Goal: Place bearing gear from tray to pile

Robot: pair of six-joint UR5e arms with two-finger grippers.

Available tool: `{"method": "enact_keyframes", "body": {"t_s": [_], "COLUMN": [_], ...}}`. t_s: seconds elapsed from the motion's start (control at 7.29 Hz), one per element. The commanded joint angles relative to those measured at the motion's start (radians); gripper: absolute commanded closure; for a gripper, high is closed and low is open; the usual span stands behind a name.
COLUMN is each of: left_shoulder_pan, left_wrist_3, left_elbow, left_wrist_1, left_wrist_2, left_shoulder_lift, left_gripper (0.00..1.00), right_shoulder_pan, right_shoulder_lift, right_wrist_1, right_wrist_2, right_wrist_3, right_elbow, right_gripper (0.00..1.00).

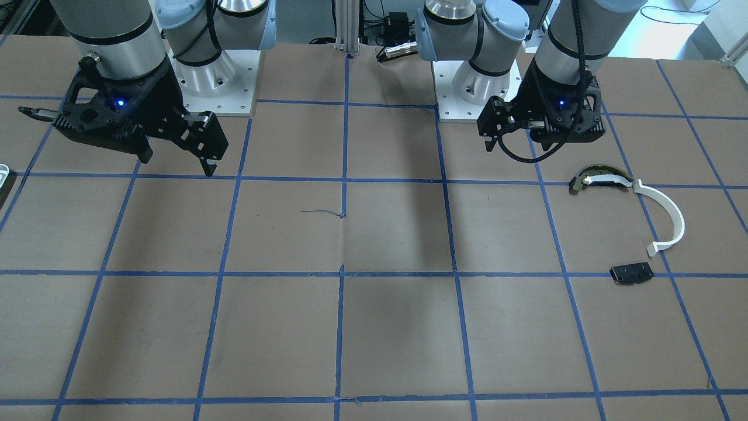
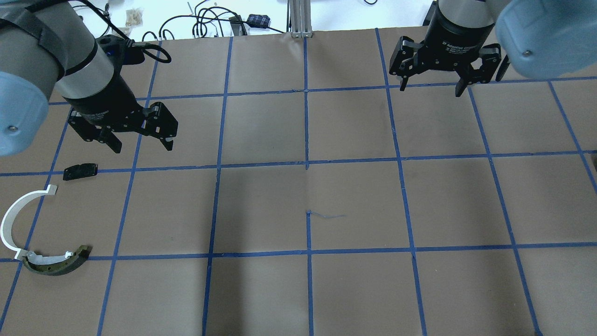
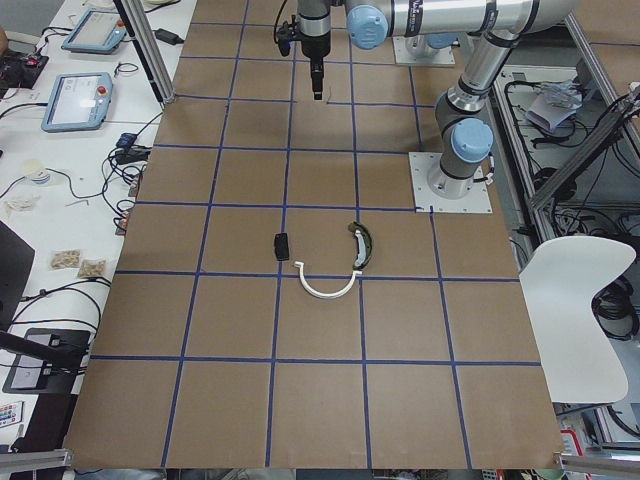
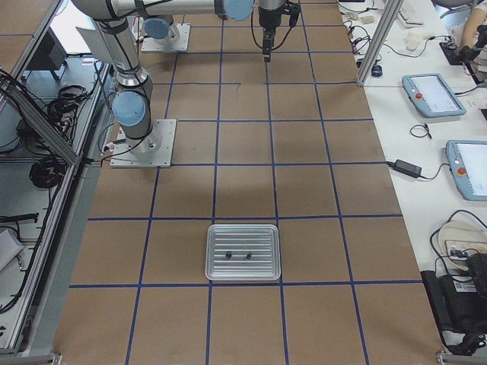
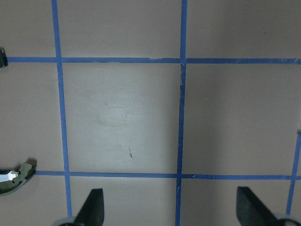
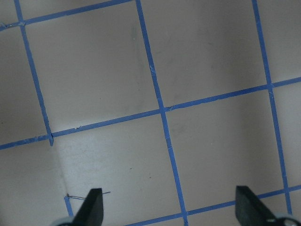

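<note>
Grippers first: my left gripper [image 2: 141, 145] hangs above the table [image 2: 354, 200] with its jaws spread wide. Its wrist camera shows only bare brown paper and blue tape lines between the fingertips. My right gripper [image 2: 431, 88] is in the same condition, wide apart and holding nothing, raised over the far side of the table.

The tray [image 4: 243, 230] lies flat at the table end on my right, well apart from both grippers. Two small dark parts [image 4: 228, 254] rest inside it, near each other. They are too small for me to tell which is the bearing gear.

The pile [image 1: 653, 248] sits on my left side. A white half-ring arc [image 1: 678, 216] touches one end of a dark curved piece [image 1: 602, 178] with a pale band. A black plate [image 1: 632, 273] lies just beside the arc's other end, apart from it. My left gripper is well away from this plate, not touching it.
</note>
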Motion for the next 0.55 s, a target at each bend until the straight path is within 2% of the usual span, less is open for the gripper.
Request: {"method": "enact_keyframes", "body": {"t_s": [0.0, 0.27, 0.41], "left_shoulder_pan": [0.000, 0.000, 0.000], "left_wrist_3": [0.003, 0.000, 0.001], "left_elbow": [0.000, 0.000, 0.000], "left_wrist_1": [0.000, 0.000, 0.000], "left_wrist_2": [0.000, 0.000, 0.000], "left_shoulder_lift": [0.001, -0.001, -0.001], "left_gripper": [0.00, 0.00, 0.00], "right_shoulder_pan": [0.000, -0.009, -0.041], "right_shoulder_lift": [0.001, 0.001, 0.001], "right_wrist_1": [-0.003, 0.002, 0.002], "right_wrist_2": [0.001, -0.002, -0.021], "right_wrist_3": [0.001, 0.000, -0.086], "right_elbow": [0.001, 0.001, -0.001], "right_gripper": [0.00, 0.00, 0.00]}}
